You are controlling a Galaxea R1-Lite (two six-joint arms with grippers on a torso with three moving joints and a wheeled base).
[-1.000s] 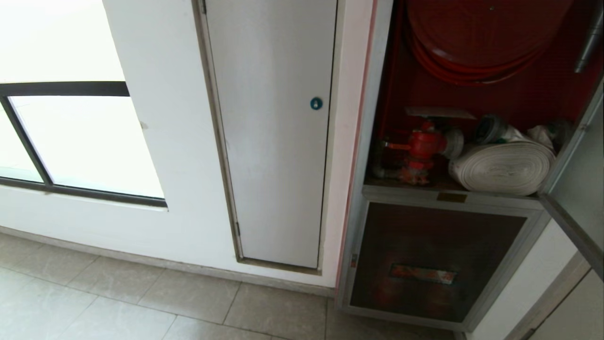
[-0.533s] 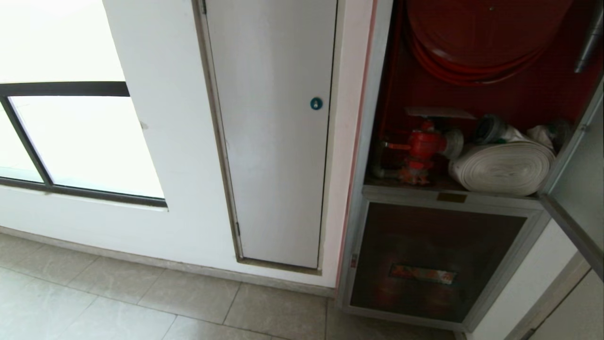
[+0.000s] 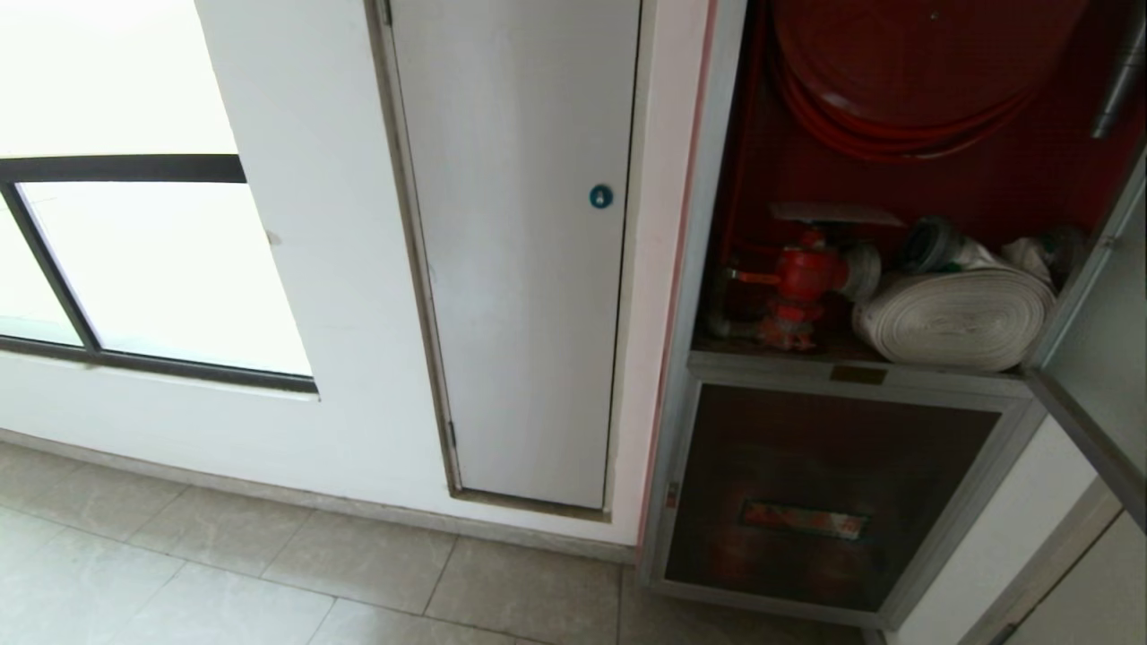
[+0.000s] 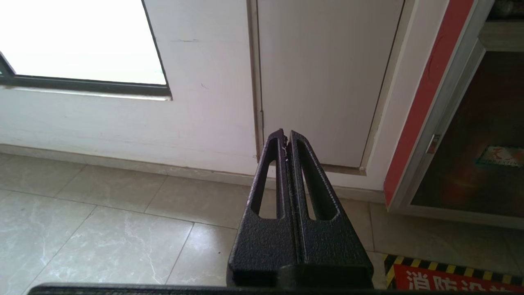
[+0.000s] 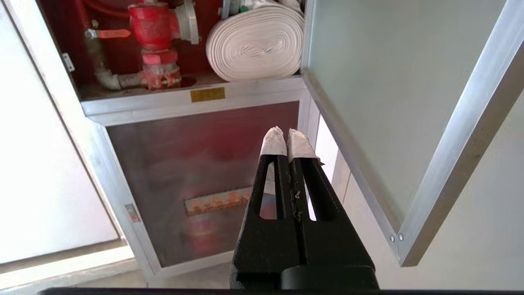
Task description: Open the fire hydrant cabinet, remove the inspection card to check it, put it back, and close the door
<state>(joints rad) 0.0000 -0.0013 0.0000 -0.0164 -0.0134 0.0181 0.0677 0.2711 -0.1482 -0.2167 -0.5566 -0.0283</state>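
The fire hydrant cabinet [image 3: 708, 269] stands open at the right of the head view, showing its red interior. Its silver-framed door [image 5: 389, 82] is swung out to the right, with its bottom corner near my right gripper. My right gripper [image 5: 286, 130] is shut and empty, its white-wrapped fingertips [image 5: 273, 141] held low in front of the lower dark panel [image 5: 196, 164]. My left gripper [image 4: 285, 133] is shut and empty, pointing at the wall base beside the plain door. Neither gripper shows in the head view. I cannot make out the inspection card.
Inside the cabinet sit a red valve [image 3: 802, 278], a rolled white hose [image 3: 954, 318] and a red hose reel [image 3: 905, 72]. A grey-white door with a blue lock [image 3: 600, 196] and a window [image 3: 134, 269] lie to the left. A yellow-black striped floor marking [image 4: 450, 276] lies below.
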